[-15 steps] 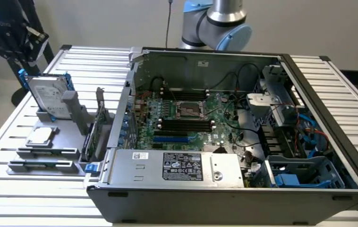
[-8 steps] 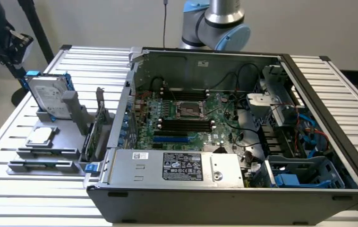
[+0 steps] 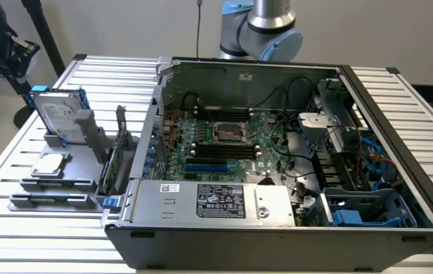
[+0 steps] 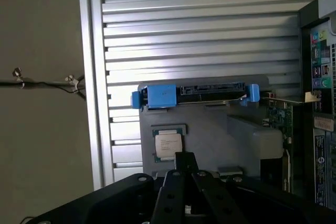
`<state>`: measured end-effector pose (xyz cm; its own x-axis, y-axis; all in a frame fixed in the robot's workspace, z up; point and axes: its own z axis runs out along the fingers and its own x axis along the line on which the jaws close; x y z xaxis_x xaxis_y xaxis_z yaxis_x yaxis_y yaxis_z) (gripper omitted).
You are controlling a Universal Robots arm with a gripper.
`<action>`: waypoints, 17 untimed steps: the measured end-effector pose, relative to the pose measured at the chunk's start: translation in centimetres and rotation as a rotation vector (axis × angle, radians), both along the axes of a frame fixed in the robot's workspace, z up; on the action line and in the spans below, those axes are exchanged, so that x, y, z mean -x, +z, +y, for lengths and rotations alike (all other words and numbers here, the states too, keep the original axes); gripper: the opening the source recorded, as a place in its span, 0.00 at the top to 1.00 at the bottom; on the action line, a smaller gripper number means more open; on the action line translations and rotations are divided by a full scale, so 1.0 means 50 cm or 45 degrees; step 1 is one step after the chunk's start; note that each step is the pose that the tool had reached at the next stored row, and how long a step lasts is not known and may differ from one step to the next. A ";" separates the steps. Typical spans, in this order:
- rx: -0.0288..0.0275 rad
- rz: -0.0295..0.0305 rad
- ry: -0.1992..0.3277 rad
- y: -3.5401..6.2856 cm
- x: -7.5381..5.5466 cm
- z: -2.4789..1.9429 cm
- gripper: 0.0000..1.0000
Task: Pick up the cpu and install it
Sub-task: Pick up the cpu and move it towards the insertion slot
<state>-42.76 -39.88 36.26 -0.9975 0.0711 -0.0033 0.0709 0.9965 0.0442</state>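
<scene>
Slatted metal table [image 4: 210, 24] carries a grey holder [image 4: 210, 140] where the cpu [image 4: 168, 145] lies flat, just beyond the gripper [image 4: 185, 160], which is pressed together and empty.

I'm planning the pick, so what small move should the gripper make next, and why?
Probably open the jaws before going down. The gripper is shut and hangs over the chip, not touching it. The chip lies flat in its grey holder, beside the upright hard drive. Shut jaws likely could not close around the chip's edges.
</scene>
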 end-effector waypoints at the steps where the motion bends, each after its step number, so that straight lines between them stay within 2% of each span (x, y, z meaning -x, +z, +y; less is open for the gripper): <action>1: 0.0000 0.0000 0.000 0.000 0.000 0.0000 0.89; 8: 0.0000 0.0000 0.000 0.000 0.000 0.0000 0.88; 9: 0.0000 0.0000 0.000 0.000 0.000 0.0000 0.83; 10: 0.0000 0.0001 0.000 0.000 0.000 0.0000 0.83; 11: 0.0000 0.0000 0.000 0.000 0.000 0.0000 0.70; 12: 0.0000 0.0001 0.000 0.000 0.000 0.0000 0.70; 14: 0.0004 0.0005 0.000 0.000 0.000 0.0000 0.58; 17: 0.0002 0.0000 0.000 -0.007 0.000 -0.0002 0.53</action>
<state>-42.78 -39.89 35.92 -0.9975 0.0712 -0.0033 0.0710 0.9965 0.0441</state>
